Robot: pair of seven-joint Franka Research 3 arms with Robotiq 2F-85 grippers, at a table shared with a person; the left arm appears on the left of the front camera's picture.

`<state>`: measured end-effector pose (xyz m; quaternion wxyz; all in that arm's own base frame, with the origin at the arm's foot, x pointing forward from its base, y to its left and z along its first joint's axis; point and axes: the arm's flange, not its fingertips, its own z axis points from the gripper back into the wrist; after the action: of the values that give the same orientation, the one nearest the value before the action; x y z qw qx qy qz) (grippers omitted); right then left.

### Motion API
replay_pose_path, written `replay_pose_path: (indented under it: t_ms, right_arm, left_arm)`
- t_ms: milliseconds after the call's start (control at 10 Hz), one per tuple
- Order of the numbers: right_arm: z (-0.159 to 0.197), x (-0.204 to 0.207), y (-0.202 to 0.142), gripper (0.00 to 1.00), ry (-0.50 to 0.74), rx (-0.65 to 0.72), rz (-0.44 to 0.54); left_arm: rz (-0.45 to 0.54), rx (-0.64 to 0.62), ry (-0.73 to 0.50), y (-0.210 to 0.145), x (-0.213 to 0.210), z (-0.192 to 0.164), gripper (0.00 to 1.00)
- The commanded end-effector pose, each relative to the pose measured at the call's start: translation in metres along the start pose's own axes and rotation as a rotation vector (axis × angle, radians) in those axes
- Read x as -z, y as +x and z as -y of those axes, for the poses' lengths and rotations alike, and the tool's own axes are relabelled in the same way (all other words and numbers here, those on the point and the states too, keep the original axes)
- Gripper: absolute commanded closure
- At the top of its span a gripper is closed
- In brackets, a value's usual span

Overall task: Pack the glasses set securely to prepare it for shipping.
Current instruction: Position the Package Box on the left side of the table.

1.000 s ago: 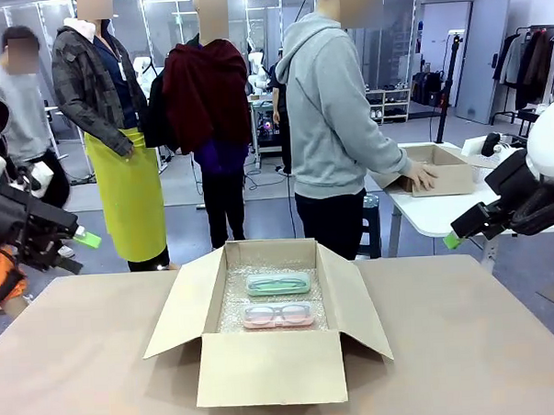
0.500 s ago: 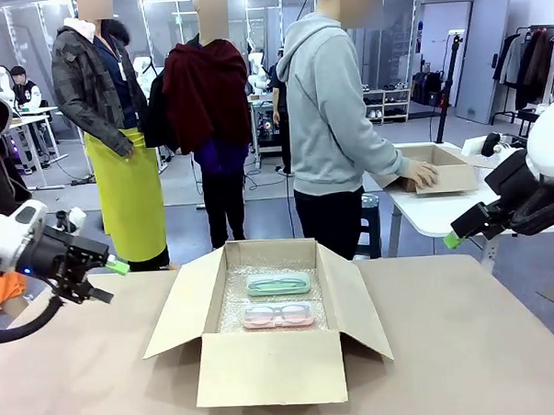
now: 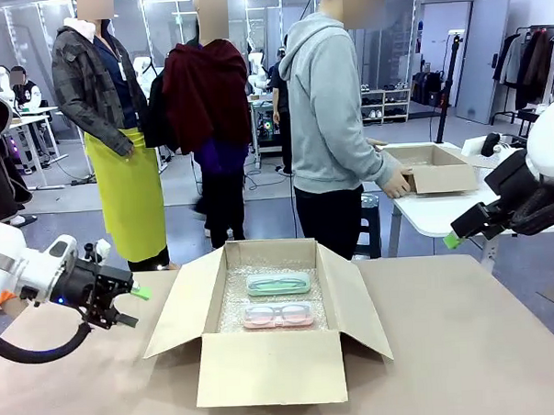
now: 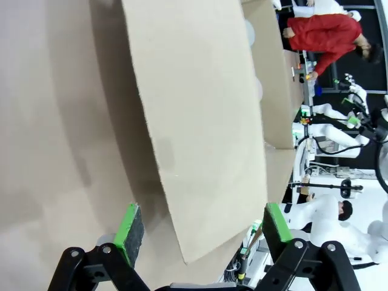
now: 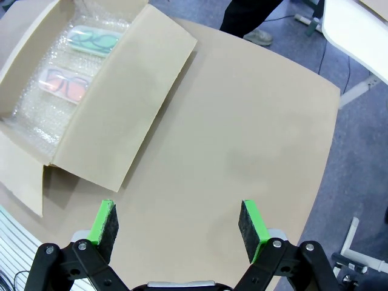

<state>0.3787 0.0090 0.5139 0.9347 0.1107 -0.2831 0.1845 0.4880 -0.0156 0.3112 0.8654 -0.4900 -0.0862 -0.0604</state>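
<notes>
Cardboard is what I have nearest: the front flap of the open box (image 3: 270, 369) hangs toward me. Inside, on bubble wrap (image 3: 233, 301), the pink case (image 3: 277, 316) lies in front and the mint case (image 3: 278, 284) just behind it, close together. I cannot tell whether they touch. Both have their long axes running across the table, left to right.

My left gripper (image 3: 125, 306) hovers low just beside the box's left flap (image 3: 185, 303), fingers spread and holding nothing. Its tips point toward that flap. My right gripper (image 3: 455, 236) sits higher, well apart from the box and over the table's right part; its wrist view confirms the fingers (image 5: 103, 221) are wide apart and empty.

I judge the left arm to be the nearer one, with the cases lying to its right, beyond the flap. Since both cases already rest in the box, I take closing the flaps to be the likely next step.

My left wrist view gives me the flap's surface and edge (image 4: 200, 139) between its fingers (image 4: 130, 225). My right wrist view looks down on both cases (image 5: 79, 60) and the right flap (image 5: 130, 103).

Farther off, a person in a grey hoodie (image 3: 333, 113) handles another box (image 3: 432, 167) on a white table (image 3: 443, 214).
</notes>
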Motion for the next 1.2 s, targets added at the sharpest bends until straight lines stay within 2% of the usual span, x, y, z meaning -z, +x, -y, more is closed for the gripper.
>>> replay_pose_path:
  t_ms: [0, 300, 700, 800, 900, 1000, 1100]
  right_arm:
    - [0.001, 0.001, 0.0, 0.0, -0.008, -0.002, 0.008]
    - [0.001, 0.001, 0.0, 0.0, -0.008, -0.002, 0.008]
    - [0.001, 0.001, 0.0, 0.0, -0.008, -0.002, 0.008]
    - [0.001, 0.001, 0.0, 0.0, -0.008, -0.002, 0.008]
    - [0.001, 0.001, 0.0, 0.0, -0.008, -0.002, 0.008]
    - [0.001, 0.001, 0.0, 0.0, -0.008, -0.002, 0.008]
    - [0.001, 0.001, 0.0, 0.0, -0.008, -0.002, 0.008]
  left_arm:
    - [0.04, -0.002, -0.053, -0.003, 0.018, -0.01, 0.0]
    - [0.114, -0.054, -0.124, -0.001, 0.035, -0.016, 0.0]
    - [0.083, -0.112, -0.183, 0.011, 0.07, -0.017, 0.0]
    - [0.077, -0.142, -0.239, 0.01, 0.072, -0.016, 0.0]
    - [0.117, -0.157, -0.257, 0.014, 0.068, -0.018, 0.12]
    - [0.128, -0.151, -0.277, 0.016, 0.062, -0.019, 0.57]
    - [0.135, -0.144, -0.284, 0.016, 0.058, -0.018, 0.68]
